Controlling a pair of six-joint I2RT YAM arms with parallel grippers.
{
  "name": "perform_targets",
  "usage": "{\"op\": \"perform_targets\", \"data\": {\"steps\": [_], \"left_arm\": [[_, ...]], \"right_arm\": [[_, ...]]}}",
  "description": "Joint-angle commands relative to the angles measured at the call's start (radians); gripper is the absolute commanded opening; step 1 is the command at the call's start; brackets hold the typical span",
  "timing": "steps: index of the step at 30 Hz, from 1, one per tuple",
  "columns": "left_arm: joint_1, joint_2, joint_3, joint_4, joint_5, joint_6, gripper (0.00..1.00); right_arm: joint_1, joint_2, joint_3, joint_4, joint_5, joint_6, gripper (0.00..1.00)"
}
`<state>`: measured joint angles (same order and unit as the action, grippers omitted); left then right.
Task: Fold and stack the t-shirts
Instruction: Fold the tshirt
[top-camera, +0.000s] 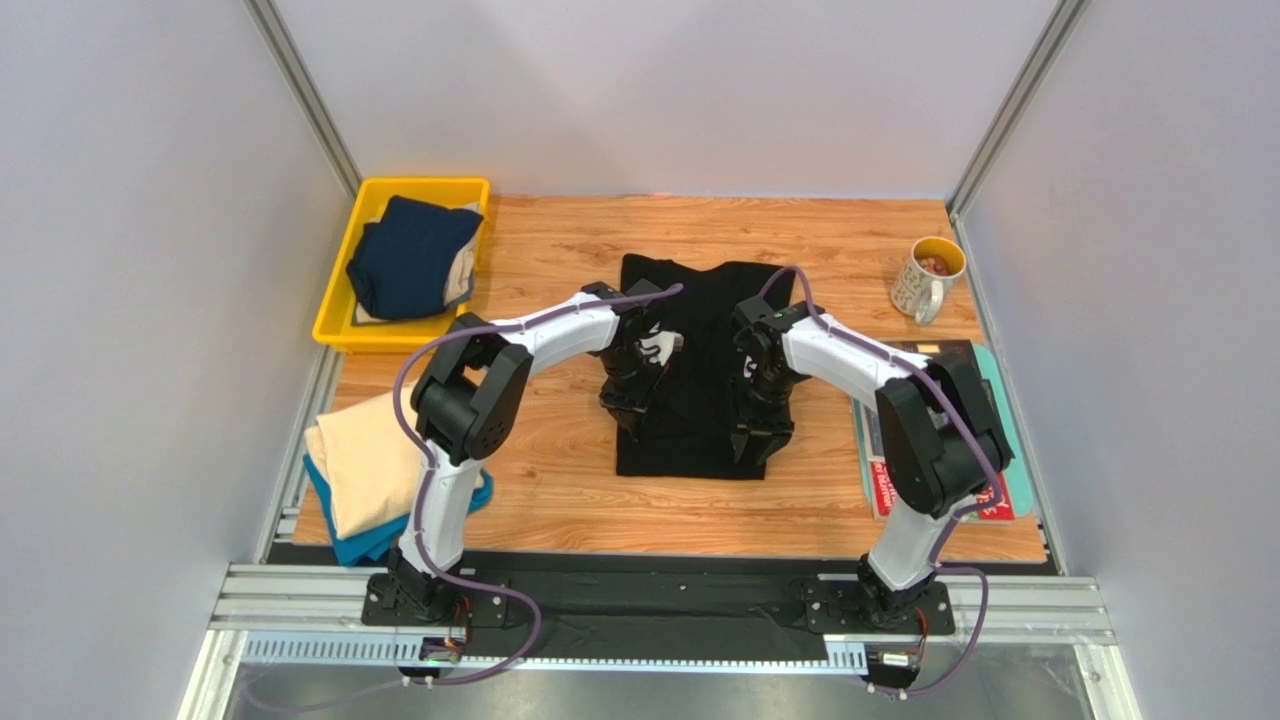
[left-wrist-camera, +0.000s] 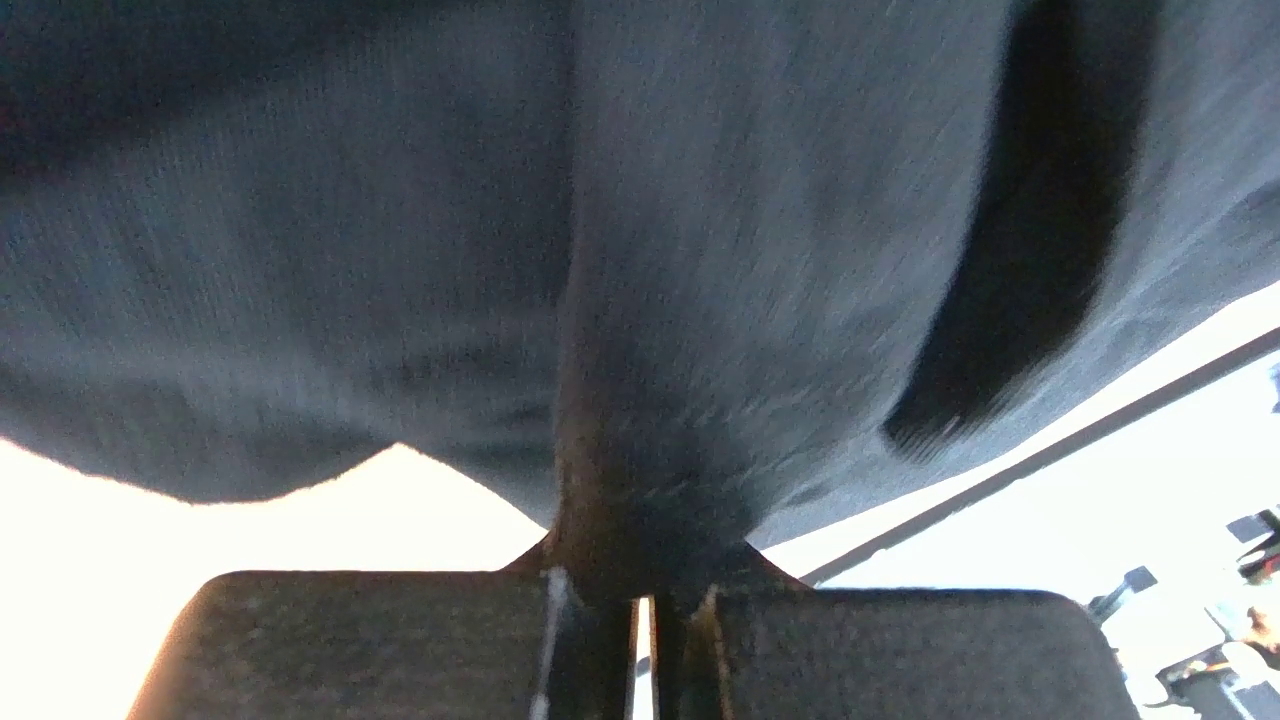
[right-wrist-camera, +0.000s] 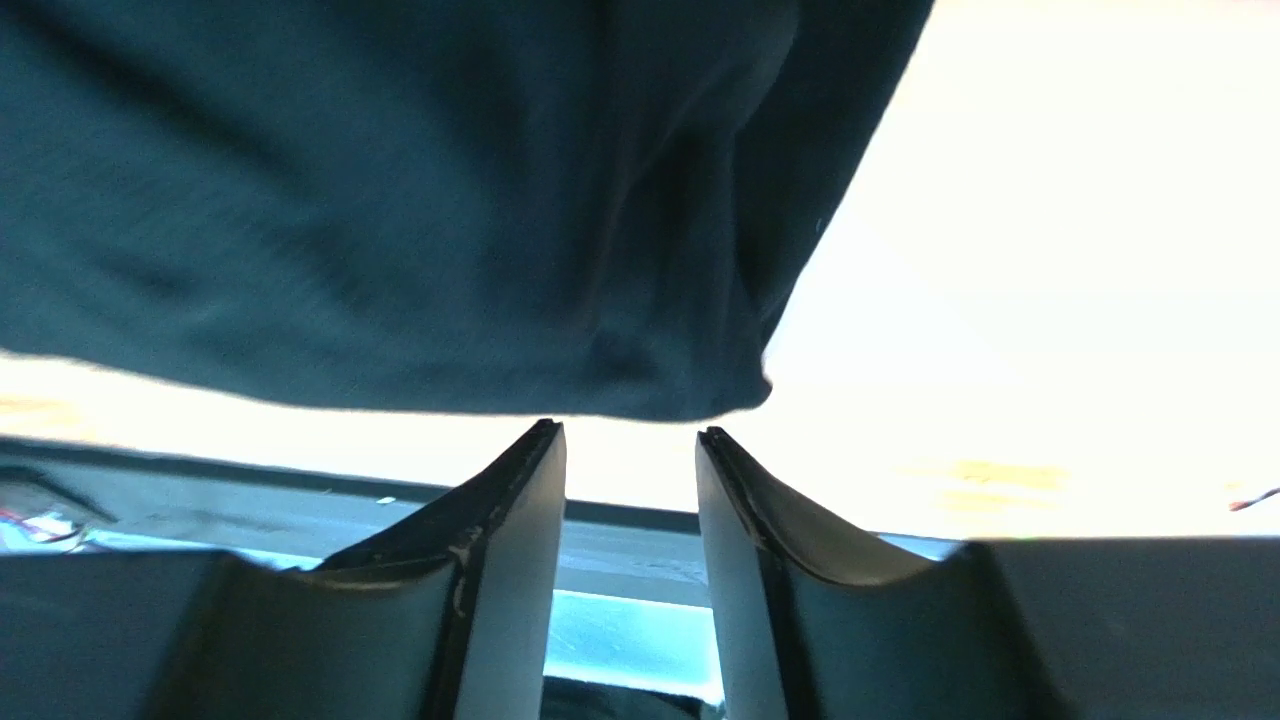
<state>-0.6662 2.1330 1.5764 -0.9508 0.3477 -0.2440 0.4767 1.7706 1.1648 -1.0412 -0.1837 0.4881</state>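
fabric of black t-shirt (top-camera: 691, 428) buries left pincer (left-wrist-camera: 643, 603) tips

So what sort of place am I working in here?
Most likely a robotics lab test cell, not a home: plain grey panel walls held by aluminium posts, a wooden table, and a left arm and right arm bolted to a metal rail at its near edge.

Bare table (top-camera: 559, 477) flanking black t-shirt (top-camera: 694, 435); mug (top-camera: 932, 278) rear-right.

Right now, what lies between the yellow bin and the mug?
The black t-shirt, with bare table on either side; the top view shows it.
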Motion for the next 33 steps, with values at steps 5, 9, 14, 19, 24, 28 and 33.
{"op": "perform_targets", "data": {"steps": [5, 9, 14, 19, 24, 28, 33], "left_arm": [[0.008, -0.123, -0.027, -0.049, -0.079, 0.023, 0.09], [0.022, -0.211, -0.049, -0.031, -0.116, -0.003, 0.18], [0.046, -0.281, -0.094, -0.014, -0.162, -0.017, 0.19], [0.07, -0.321, -0.137, -0.008, -0.174, -0.034, 0.19], [0.068, -0.335, -0.15, -0.011, -0.173, -0.043, 0.19], [0.068, -0.338, -0.144, -0.016, -0.179, -0.049, 0.19], [0.068, -0.331, -0.135, -0.025, -0.185, -0.046, 0.19]], "right_arm": [[0.023, -0.08, 0.105, -0.02, -0.003, 0.053, 0.46], [0.057, -0.082, 0.156, -0.025, 0.019, 0.047, 0.52], [0.082, -0.051, 0.162, -0.005, 0.032, 0.041, 0.52], [0.082, 0.001, 0.157, 0.0, 0.072, 0.003, 0.52], [0.083, 0.047, 0.174, 0.0, 0.101, -0.025, 0.53], [0.083, 0.073, 0.173, 0.029, 0.093, -0.029, 0.53], [0.083, 0.099, 0.185, 0.043, 0.093, -0.042, 0.51]]}}
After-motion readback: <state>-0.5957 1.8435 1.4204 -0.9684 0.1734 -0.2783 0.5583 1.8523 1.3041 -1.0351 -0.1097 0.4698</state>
